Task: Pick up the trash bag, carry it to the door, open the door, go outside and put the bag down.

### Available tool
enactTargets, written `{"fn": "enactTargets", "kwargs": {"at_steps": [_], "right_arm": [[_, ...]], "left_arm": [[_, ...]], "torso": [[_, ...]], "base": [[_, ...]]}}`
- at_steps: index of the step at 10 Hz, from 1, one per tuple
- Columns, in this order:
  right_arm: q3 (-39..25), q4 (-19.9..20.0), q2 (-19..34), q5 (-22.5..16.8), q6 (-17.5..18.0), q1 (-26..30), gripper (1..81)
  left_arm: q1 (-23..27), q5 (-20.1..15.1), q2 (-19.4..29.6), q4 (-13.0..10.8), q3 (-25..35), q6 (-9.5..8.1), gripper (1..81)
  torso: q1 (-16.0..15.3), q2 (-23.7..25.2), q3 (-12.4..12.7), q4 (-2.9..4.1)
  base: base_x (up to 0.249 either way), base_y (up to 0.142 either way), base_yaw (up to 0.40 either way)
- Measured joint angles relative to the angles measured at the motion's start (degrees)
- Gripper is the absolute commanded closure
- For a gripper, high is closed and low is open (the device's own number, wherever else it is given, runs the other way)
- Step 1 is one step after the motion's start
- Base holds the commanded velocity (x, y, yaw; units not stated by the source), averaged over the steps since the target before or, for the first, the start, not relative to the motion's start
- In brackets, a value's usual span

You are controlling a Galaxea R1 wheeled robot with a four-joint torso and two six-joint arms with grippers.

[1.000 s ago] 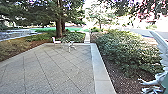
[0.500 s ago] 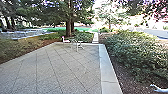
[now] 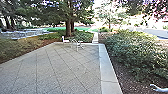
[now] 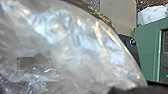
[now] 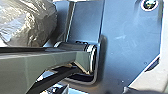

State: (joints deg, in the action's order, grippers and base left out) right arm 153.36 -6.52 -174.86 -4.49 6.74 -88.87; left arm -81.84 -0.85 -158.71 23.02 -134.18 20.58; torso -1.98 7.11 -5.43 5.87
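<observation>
Crumpled, see-through plastic of the trash bag spreads large and close across the left wrist view, catching bright glints. In the right wrist view, the shiny, wrinkled trash bag bulges beside the robot's dark plate and jointed bar. How the bag is held cannot be made out.
Paving stretches ahead, bordered by a pale curb with bushes beyond it. A white chair stands near the far edge, before a tree trunk. A white branching object pokes in at the lower right.
The head camera's picture has turned leftward, so the paving and chair sit farther right. Much of the white branching object has gone out past the right edge. Over the last half second little differs.
</observation>
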Motion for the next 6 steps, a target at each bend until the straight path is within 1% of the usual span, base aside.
{"fn": "enactTargets", "kwargs": {"at_steps": [1,3,5,6], "right_arm": [[0.00,0.07,0.02,0.27,0.22,0.06,1.0],[0.00,0.07,0.13,0.44,0.34,0.98,1.0],[0.00,0.09,0.17,0.61,0.34,1.33,1.0],[0.00,0.07,0.22,0.61,0.34,1.50,1.0]], "left_arm": [[1.79,-0.82,3.34,1.38,3.10,-0.05,81.1],[7.23,-3.85,8.22,4.68,6.34,-0.05,81.1],[13.24,-6.63,10.62,8.02,9.20,-0.07,81.1],[15.49,-8.62,11.52,9.81,9.87,-0.05,81.1]], "torso": [[0.02,0.02,-1.36,0.00],[0.00,0.00,-5.09,0.00],[-0.02,-0.02,-8.74,0.00],[-0.04,-0.04,-10.69,0.00]], "base": [[0.000,0.000,0.000],[0.000,0.000,0.000],[0.000,0.000,0.000],[0.000,0.000,0.000]]}}
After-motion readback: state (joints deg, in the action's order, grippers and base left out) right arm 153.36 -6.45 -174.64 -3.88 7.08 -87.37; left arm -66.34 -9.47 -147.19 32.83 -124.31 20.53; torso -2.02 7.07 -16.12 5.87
